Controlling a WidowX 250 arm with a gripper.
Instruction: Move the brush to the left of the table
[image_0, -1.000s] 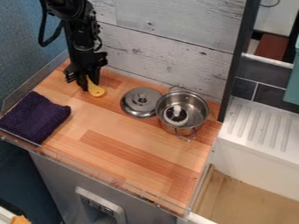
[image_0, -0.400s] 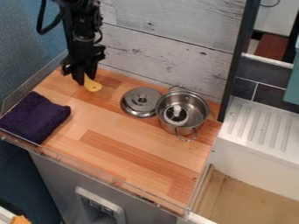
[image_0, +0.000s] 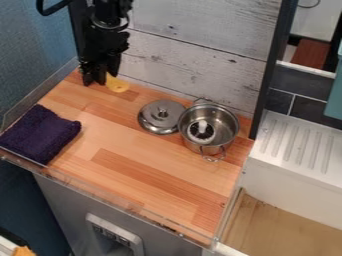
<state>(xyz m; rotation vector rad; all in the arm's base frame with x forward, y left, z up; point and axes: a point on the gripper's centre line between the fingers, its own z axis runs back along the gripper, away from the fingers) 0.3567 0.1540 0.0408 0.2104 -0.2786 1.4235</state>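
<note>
**Wooden counter (image_0: 140, 162), steel pot (image_0: 228, 131) with the brush (image_0: 202, 132) inside**

Pale planks (image_0: 180, 47) back the counter. From my end, I see the white-knobbed brush sitting in the open pot, right of centre. The pot's lid (image_0: 161, 119) lies just beside it (knob up). My gripper (image_0: 95, 81) hangs at the far left, by a yellow utensil (image_0: 117, 84); I can't tell how wide the claw is, or whether it grips that. A dark cloth (image_0: 40, 134) lies left.
</note>
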